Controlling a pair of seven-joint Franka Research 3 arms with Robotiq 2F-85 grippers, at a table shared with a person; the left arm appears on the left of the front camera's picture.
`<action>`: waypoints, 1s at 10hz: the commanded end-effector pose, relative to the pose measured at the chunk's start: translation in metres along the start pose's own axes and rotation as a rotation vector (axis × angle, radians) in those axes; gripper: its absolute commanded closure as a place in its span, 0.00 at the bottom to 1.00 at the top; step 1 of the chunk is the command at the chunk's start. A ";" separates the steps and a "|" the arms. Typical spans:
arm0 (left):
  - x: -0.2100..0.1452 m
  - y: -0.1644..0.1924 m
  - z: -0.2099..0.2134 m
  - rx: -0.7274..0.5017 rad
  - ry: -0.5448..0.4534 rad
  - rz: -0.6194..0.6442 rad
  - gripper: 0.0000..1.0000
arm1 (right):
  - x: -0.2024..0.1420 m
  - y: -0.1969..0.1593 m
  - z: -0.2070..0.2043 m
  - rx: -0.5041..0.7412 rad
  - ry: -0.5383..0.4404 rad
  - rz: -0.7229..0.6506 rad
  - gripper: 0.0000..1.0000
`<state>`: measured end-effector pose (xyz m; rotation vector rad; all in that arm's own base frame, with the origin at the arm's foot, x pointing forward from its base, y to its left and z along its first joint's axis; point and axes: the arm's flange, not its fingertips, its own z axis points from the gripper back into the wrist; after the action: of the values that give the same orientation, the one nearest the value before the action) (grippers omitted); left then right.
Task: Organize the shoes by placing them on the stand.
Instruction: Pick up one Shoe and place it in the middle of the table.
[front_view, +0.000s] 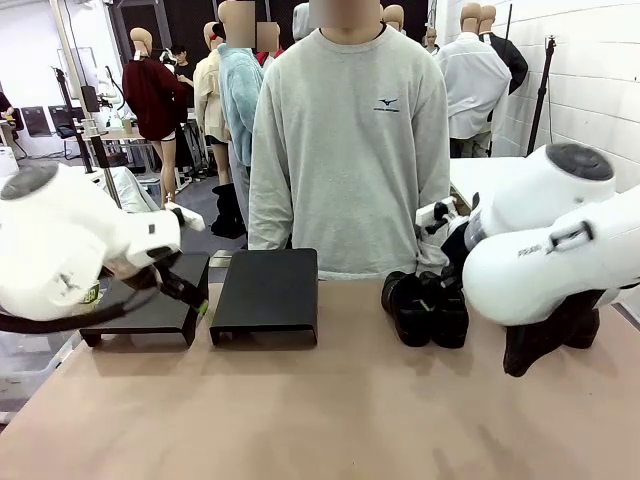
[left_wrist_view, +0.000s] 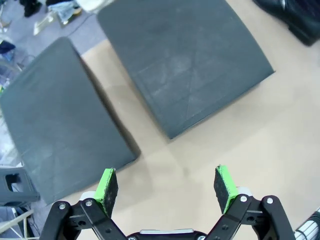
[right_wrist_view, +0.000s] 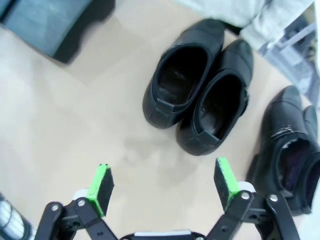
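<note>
Starting with the front view, you are looking across a pale tan worktop (front_view: 350, 420) at a person in a grey sweatshirt (front_view: 348, 140) who is standing at the far edge. Two low black stands are sitting side by side on it, the outer stand (front_view: 145, 305) toward your left and the middle stand (front_view: 265, 293) beside it, and both tops are lying bare. A pair of black shoes (front_view: 425, 310) is waiting on the worktop to your right, well apart from the stands. The surface is looking flat and uncluttered, and a white brick wall (front_view: 590, 70) is closing the room on the right.

In the left wrist view, your left end effector (left_wrist_view: 166, 181) is hanging wide open over the bare worktop in front of the two stands and is gripping nothing.

In the right wrist view, your right end effector (right_wrist_view: 162, 182) is also gaping fully and carrying nothing. It is hovering above bare worktop just short of the pair, whose two shoes are lying touching with their openings facing the camera. A second pair (right_wrist_view: 287, 140) is resting near them toward the picture's right.

Judging by this, the job is only beginning: all four shoes are sitting on the worktop, so you are facing four placements, most likely starting with the pair under the right arm.
</note>
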<state>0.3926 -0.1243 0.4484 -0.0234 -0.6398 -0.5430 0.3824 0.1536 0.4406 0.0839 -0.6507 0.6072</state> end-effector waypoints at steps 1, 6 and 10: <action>-0.024 0.030 0.044 -0.094 0.035 0.033 0.00 | -0.040 -0.017 0.042 0.121 -0.047 -0.050 0.00; -0.064 0.090 0.096 -0.352 -0.051 0.057 0.00 | -0.105 -0.058 0.113 0.215 -0.157 -0.287 0.00; -0.073 0.090 0.101 -0.322 -0.073 0.078 0.00 | -0.110 -0.066 0.116 0.230 -0.087 -0.281 0.00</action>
<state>0.3396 0.0118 0.5126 -0.3864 -0.6022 -0.5686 0.3333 -0.0003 0.5320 0.4174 -0.6587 0.3760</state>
